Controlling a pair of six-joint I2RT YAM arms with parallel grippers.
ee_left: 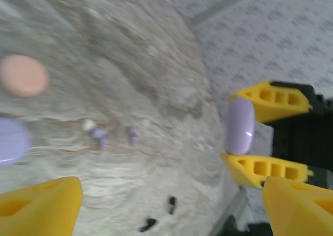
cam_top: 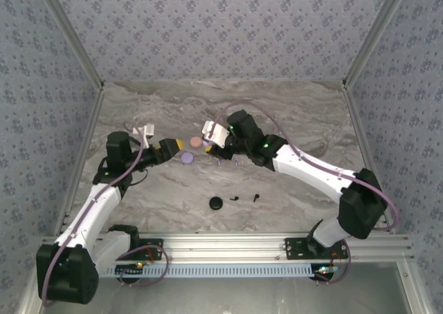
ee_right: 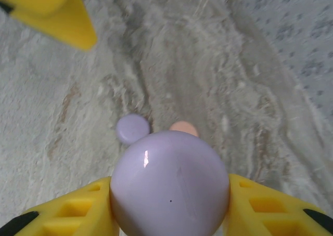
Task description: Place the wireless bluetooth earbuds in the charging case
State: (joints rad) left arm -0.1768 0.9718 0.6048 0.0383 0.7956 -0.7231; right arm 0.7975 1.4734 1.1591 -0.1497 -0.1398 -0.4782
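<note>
Lilac case (ee_right: 169, 186) sat clamped in the right hand (ee_right: 169, 202); left hand (ee_left: 166, 210) gaped wide. Lilac earbuds (ee_left: 99, 136) lay loose on the table (ee_left: 156, 64), black earbuds (cam_top: 235, 198) toward six o'clock; none looked seated yet.

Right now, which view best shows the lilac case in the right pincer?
Right wrist: the lilac case looms large, clamped in the right pincer. Left wrist shows it edge-on; from above, too small to tell.

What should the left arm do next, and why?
Probably bring the open left pincer across to the lilac case to lift its lid. The right pincer grips that case by its sides, it looks shut, and the lilac earbuds lie loose on the table.
</note>
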